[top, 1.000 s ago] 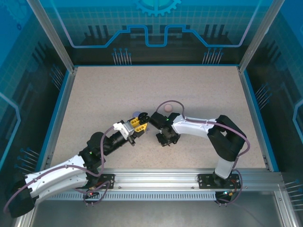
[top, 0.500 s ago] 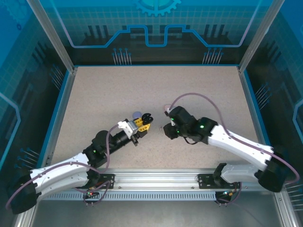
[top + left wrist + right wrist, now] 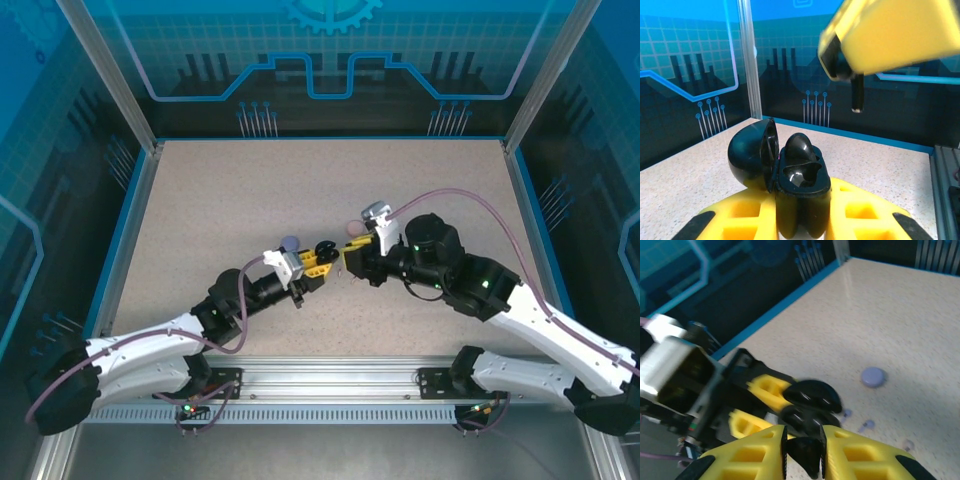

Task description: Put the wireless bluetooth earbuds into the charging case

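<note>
clerk: entry one, left side?

me: left gripper (image 3: 316, 263): clenched on the black charging case (image 3: 802, 180). its lid (image 3: 754, 150) is swung open to the left and the sockets face up.

clerk: entry two?

me: right gripper (image 3: 352, 264): clenched on one black earbud (image 3: 856, 95), stem pointing down. it hangs above the case and a little to its right, apart from it.

clerk: step in hand?

me: lining the bud up over a socket; it is not yet seated. the next move, as i judge it, is to bring the stem over the free socket and turn it to match. then i lower it straight and loosen my hold only once it sits. both pieces are in my jaws, so any drift on either side spoils the fit.

clerk: items unclear?

me: one glossy black lump (image 3: 799, 146) sits inside the case; it could be a seated bud or moulding, i cannot tell. the right wrist view is blurred. on the table (image 3: 220, 200) beyond lies a lilac case (image 3: 873, 376). near it are small lilac specks (image 3: 867, 425), likely buds, but too small to confirm. a pink case (image 3: 352, 229) sits by my right jaws.
</note>
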Robot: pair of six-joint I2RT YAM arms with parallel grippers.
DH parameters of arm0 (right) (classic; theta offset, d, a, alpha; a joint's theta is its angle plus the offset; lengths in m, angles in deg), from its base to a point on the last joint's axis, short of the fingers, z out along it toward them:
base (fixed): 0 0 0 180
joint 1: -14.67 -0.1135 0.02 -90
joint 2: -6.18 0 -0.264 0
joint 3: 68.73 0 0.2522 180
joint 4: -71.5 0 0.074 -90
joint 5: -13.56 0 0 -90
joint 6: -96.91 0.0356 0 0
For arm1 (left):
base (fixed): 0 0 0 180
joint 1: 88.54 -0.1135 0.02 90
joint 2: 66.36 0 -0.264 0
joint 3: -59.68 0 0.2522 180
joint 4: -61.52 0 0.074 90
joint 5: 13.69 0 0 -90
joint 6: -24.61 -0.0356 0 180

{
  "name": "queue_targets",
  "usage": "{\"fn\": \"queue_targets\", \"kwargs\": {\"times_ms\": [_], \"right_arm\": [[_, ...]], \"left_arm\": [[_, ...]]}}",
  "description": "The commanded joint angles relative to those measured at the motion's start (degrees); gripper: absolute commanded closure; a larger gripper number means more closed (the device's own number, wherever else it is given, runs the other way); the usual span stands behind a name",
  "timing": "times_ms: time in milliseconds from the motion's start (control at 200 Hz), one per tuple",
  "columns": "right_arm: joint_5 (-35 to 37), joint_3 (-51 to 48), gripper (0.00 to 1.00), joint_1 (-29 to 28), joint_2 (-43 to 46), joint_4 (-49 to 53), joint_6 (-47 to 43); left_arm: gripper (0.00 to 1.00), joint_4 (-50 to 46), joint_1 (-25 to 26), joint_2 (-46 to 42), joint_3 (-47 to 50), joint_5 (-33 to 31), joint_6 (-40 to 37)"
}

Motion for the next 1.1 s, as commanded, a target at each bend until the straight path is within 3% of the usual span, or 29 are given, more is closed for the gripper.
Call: {"fn": "queue_targets", "kwargs": {"times_ms": [0, 245, 1096], "right_arm": [[-1.7, 4.07, 0.76, -3.2, -2.54, -1.51, -4.86], [-0.18, 5.77, 0.76, -5.07, -6.09, -2.51, -7.48], [5.42, 1.19, 0.75, -5.06, -5.06, -2.17, -9.08]], "left_arm": [[1.0, 3.56, 0.02, 0.72, -2.29, 3.8, 1.03], [1.0, 3.74, 0.02, 0.77, -2.61, 4.69, 1.89], [1.0, 2.34, -0.03, 0.4, -4.36, 5.26, 5.67]]}}
